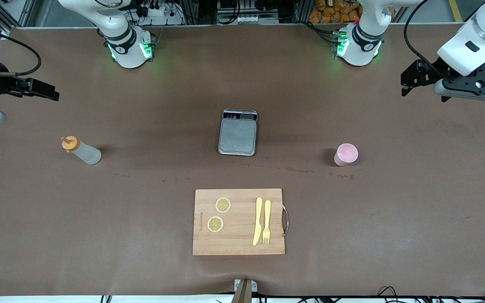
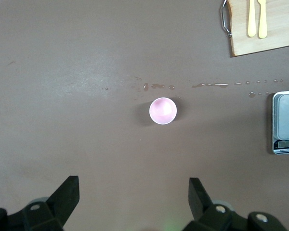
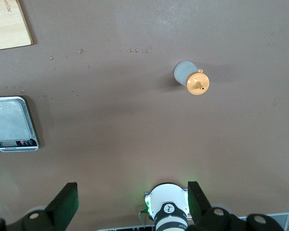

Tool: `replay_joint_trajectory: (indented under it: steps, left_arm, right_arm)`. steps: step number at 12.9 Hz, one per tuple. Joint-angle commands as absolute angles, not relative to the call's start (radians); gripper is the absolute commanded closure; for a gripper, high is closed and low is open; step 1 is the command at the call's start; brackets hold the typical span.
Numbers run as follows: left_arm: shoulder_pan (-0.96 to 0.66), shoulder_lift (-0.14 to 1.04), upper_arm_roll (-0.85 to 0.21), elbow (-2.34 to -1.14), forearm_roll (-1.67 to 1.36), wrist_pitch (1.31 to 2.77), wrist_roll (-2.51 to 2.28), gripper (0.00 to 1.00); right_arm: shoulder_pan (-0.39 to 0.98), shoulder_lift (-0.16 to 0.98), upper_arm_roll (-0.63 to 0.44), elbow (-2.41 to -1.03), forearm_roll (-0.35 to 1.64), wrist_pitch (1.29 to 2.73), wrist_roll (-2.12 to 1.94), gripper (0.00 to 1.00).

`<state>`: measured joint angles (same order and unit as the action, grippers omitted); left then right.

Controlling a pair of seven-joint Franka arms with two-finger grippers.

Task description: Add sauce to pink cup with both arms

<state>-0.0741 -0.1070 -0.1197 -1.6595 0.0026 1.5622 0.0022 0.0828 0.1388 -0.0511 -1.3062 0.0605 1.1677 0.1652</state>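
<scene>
Front view: left gripper and right gripper released, over table edges.

A brown table carries everything. The sauce bottle stands upright toward the right arm's end, below the open right gripper. The pink cup stands below the open left gripper. Between the two grippers sit a grey scale and a wooden cutting board, with scattered droplets

No legible txt; cutting board print & scale display unreadable.
</scene>
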Motion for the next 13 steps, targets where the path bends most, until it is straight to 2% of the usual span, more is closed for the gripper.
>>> replay_joint_trajectory:
  steps: [1,9,13]
  left_arm:
    - [-0.064,-0.126,-0.127,-1.657,0.002,1.537,0.015,0.0]
    - [-0.072,-0.115,-0.129,-1.649,0.002,1.537,0.003,0.0]
    - [-0.072,-0.112,-0.135,-1.702,0.0,1.564,0.0,0.0]
  right_arm:
    - [0.086,0.13,-0.051,-1.308,0.058,1.16,0.173,0.0]
    - [0.084,0.132,-0.051,-1.305,0.06,1.154,0.172,0.0]
    - [0.086,0.13,-0.051,-1.307,0.058,1.149,0.172,0.0]
